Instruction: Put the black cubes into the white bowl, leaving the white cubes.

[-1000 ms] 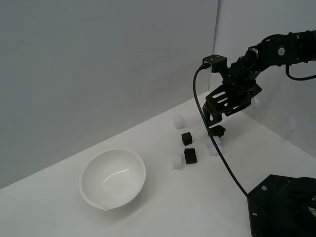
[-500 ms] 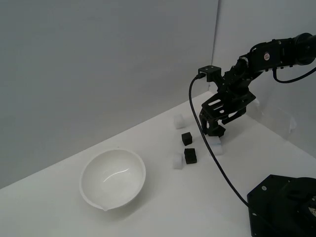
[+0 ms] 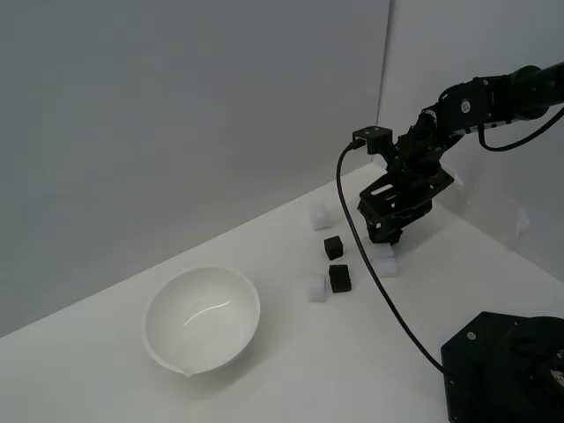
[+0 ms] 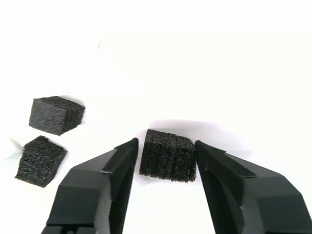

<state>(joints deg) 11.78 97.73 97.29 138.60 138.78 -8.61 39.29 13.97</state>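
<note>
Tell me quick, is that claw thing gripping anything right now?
Gripper: open around a black cube, fingers on either side; whether they touch it cannot be told.

The three black cubes (image 4: 168,156) are matte charcoal with a grainy, speckled surface. The hand (image 4: 165,163) is glossy black. The bowl (image 3: 202,319) is shiny white, the white cubes (image 3: 317,287) pale and faintly translucent, the bench (image 3: 291,370) plain white.

Soft, even light and sharp focus; the wrist view's table (image 4: 219,58) is blown out white; shadows stay faint.
</note>
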